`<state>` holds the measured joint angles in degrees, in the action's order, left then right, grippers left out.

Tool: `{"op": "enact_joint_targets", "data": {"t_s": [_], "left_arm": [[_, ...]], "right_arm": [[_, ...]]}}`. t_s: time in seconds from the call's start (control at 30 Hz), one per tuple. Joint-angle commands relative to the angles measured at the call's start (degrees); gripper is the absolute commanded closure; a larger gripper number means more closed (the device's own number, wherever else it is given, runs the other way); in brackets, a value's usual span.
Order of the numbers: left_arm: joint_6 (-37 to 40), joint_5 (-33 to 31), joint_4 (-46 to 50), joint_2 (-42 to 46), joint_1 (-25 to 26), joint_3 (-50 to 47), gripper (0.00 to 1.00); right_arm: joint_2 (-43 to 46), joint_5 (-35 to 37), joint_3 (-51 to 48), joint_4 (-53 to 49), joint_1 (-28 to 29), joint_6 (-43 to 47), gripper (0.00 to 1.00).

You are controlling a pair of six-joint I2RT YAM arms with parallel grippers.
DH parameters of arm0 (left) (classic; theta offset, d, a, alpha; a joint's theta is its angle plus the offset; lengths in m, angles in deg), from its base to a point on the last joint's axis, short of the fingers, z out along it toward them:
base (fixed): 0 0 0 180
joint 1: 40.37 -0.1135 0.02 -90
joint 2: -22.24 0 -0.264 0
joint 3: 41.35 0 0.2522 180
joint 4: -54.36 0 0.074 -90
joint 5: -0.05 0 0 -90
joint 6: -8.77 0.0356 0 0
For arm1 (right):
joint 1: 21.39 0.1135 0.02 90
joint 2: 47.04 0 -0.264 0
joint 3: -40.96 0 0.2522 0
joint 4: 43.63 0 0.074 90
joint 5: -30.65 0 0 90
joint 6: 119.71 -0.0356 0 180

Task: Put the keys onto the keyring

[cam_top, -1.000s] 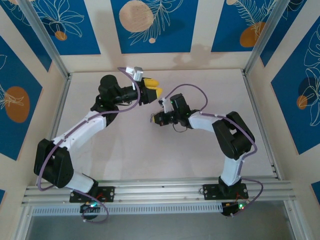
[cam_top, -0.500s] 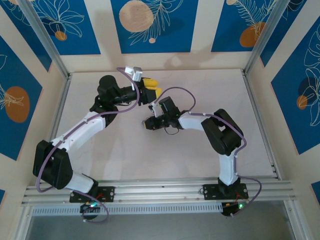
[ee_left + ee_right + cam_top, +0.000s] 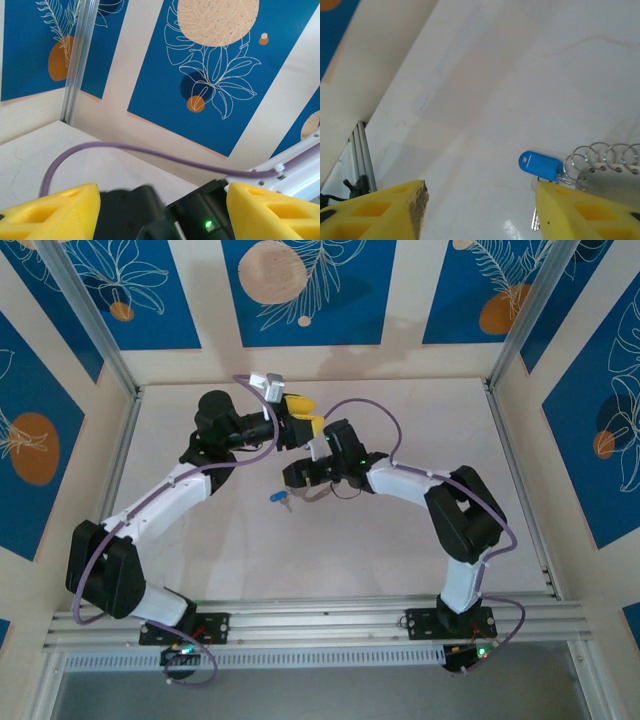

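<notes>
The key lies flat on the table, with a blue plastic head (image 3: 538, 166) and a short pale blade (image 3: 535, 221). In the top view it is a blue speck (image 3: 277, 498). Its head touches a row of silvery rings (image 3: 600, 154) on the edge of the grey keyring tag (image 3: 615, 179), partly hidden behind my right finger (image 3: 585, 215). My right gripper (image 3: 480, 210) hovers above, open, with bare table between its fingers; the key sits just inside the right one. My left gripper (image 3: 303, 418) is open and raised behind the right wrist, whose black body (image 3: 200, 210) shows between its yellow fingers.
The two arms stand close together at the table's centre back, with a purple cable (image 3: 150, 150) arching between them. An aluminium post (image 3: 75, 65) and the patterned back wall (image 3: 300, 290) bound the table. Bare pale table (image 3: 300, 550) lies in front of the key.
My right gripper has opened and let go; the key and keyring now lie on the table just in front of it. Its wrist rose a little. The left jaws spread slightly wider.
</notes>
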<state>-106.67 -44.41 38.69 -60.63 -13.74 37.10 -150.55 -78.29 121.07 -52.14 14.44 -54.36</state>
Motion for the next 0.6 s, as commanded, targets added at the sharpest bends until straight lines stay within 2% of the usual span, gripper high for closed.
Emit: {"op": "enact_joint_targets", "data": {"t_s": [0.0,0.13,0.17,0.33,0.47,0.57], "left_arm": [[1.0,-2.4,-0.3,1.7,-0.7,-0.8,0.24],[1.7,-7.8,0.4,4.1,-2.2,-3.4,0.02],[1.9,-10.6,0.4,5.0,-2.7,-4.6,0.0],[4.9,-28.2,-0.5,10.4,-6.1,-13.6,0.0],[12.2,-45.3,1.4,15.5,-8.1,-20.4,0.0],[19.2,-54.7,2.3,19.0,-10.2,-24.5,0.0]], "right_arm": [[5.1,1.0,-2.2,-1.5,-2.9,1.0,0.32],[11.1,2.4,-5.0,-2.5,-7.7,1.7,0.18],[12.5,2.9,-5.8,-2.6,-9.1,1.7,0.14],[18.9,8.8,-9.2,-3.5,-16.0,1.4,0.13],[23.7,17.8,-12.3,-2.3,-20.7,-0.6,0.13],[26.0,25.1,-14.3,-1.7,-24.2,-2.3,0.11]]}}
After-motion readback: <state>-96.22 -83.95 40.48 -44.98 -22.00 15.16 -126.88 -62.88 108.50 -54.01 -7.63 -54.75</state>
